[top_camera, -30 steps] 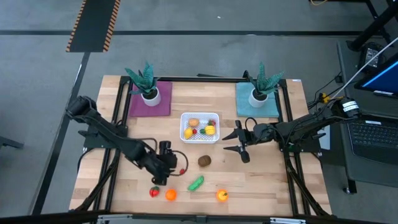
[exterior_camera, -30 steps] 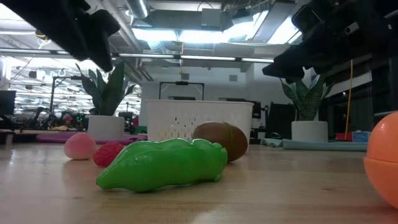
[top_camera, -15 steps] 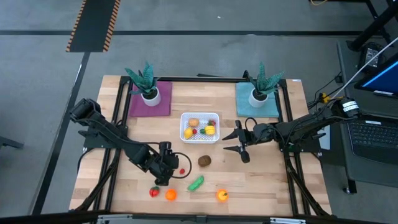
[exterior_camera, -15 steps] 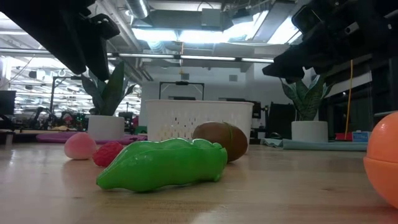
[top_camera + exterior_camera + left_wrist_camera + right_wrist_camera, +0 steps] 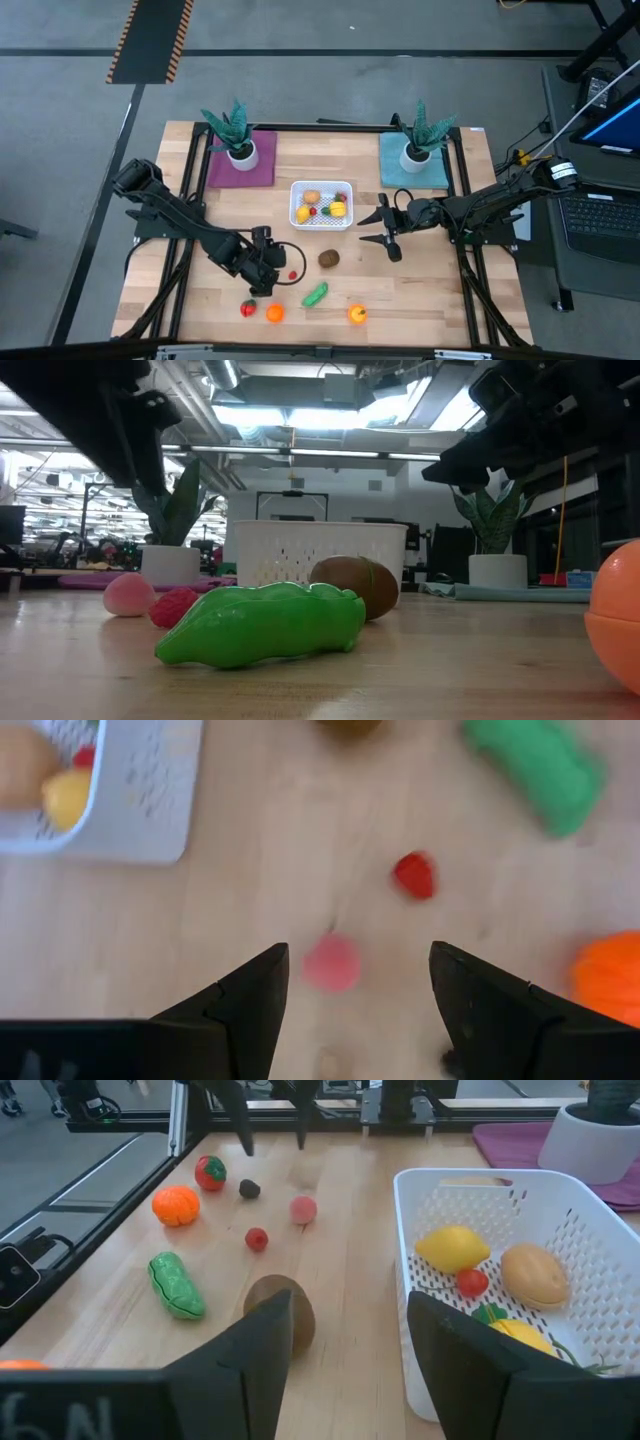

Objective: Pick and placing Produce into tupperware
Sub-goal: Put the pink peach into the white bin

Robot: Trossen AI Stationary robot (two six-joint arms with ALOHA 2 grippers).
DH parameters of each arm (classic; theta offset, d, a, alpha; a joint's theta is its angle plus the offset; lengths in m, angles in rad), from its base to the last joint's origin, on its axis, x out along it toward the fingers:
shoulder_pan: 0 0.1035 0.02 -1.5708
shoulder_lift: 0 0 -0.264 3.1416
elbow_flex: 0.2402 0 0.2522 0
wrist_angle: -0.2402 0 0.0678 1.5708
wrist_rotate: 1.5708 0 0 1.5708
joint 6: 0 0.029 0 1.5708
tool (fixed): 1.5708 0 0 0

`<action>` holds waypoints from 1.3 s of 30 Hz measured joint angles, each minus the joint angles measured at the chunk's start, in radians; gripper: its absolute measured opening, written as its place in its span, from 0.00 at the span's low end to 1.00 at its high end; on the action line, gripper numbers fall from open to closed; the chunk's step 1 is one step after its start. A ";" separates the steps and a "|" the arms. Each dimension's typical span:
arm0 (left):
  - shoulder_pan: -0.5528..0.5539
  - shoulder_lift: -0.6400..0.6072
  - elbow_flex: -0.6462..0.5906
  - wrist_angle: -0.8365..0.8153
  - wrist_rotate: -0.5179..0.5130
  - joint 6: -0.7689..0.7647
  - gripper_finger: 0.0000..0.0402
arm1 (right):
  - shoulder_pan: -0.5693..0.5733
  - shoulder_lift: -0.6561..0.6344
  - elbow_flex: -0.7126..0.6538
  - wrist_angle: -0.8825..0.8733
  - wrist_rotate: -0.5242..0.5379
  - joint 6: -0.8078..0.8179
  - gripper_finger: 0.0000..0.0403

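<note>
The white tupperware [image 5: 321, 204] stands mid-table and holds several produce pieces. Loose on the wood lie a brown kiwi [image 5: 328, 258], a green piece [image 5: 315, 294], an orange piece [image 5: 274, 312], a red tomato [image 5: 248, 308], a yellow-orange piece [image 5: 356, 314], a small red piece [image 5: 414, 876] and a pink ball [image 5: 331, 963]. My left gripper [image 5: 357, 960] hangs open above the pink ball, pointing steeply down, its fingers either side of the ball and clear of it. My right gripper [image 5: 372, 222] waits open to the right of the tupperware, above the table.
Two potted plants stand on mats at the far left [image 5: 238, 150] and far right [image 5: 415, 150]. A black frame [image 5: 466, 250] runs along the table's sides. Bare wood lies between the tupperware and the loose pieces.
My left gripper has tipped further downward over the pink ball and rolled a little, coming down a little with its fingers apart. No produce has moved.
</note>
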 joint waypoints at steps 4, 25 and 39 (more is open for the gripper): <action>0.005 0.026 -0.017 -0.026 -0.021 -0.036 0.58 | 0.000 0.000 0.000 0.000 0.000 0.001 0.50; 0.056 0.092 -0.061 0.047 0.036 -0.036 0.58 | 0.000 0.000 0.000 0.001 0.000 0.005 0.50; 0.061 0.092 -0.070 0.091 0.042 -0.035 0.58 | 0.000 0.000 0.000 0.001 0.000 0.004 0.50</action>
